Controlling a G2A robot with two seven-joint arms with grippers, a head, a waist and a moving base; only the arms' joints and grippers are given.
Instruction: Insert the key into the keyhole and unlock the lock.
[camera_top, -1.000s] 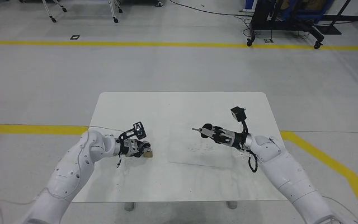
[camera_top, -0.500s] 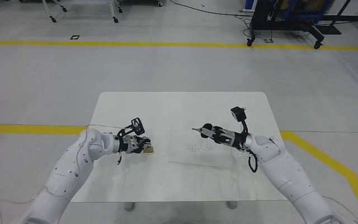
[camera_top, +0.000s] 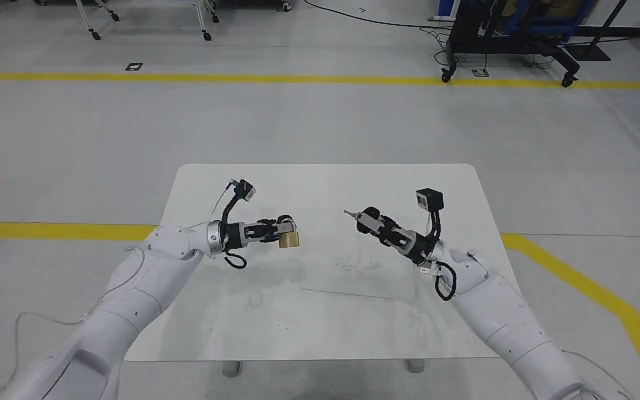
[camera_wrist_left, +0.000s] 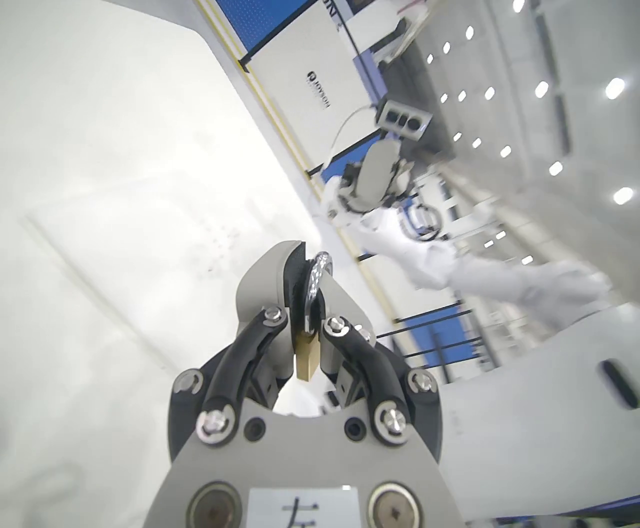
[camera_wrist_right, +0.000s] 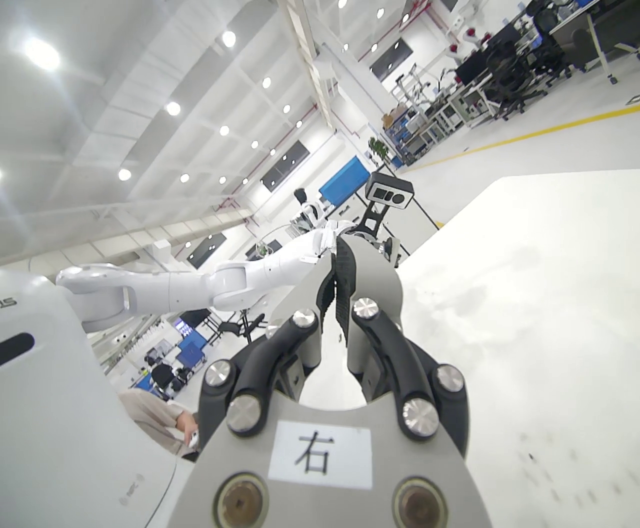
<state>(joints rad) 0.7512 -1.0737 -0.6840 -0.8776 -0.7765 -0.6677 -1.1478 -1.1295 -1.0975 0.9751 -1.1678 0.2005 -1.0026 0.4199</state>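
1. The lock (camera_top: 289, 238) is held off the bench (camera_top: 400, 190) in my left gripper (camera_top: 276, 234). The wrist view shows the fingers (camera_wrist_left: 272, 280) clamped on the steel shackle (camera_wrist_left: 320, 265), with the brass body (camera_wrist_left: 306, 357) sitting back between the linkage arms.
2. My right gripper (camera_top: 368, 221) is pinched together on the key (camera_top: 349, 214). Its thin tip points across the gap towards the lock, and the two are still apart above the middle of the bench.
3. Handling, as I judge it: the lock is small, rigid and dense for its size. Since it is held by the smooth round shackle alone, the body could pivot or slip when the key pushes on it. A hold across the brass body would resist that better. I cannot tell which way the keyhole faces.
4. The key is light, stiff and thin. Pinched by its head, it can twist in the pads, so I would line it up square and push gently.
5. Since a second ago, the left arm has lifted the lock from low beside the bench surface and swung it inward towards the centre.
6. The right arm has shifted slightly, carrying the key tip a little farther from the robot. The gap between key and lock has narrowed.
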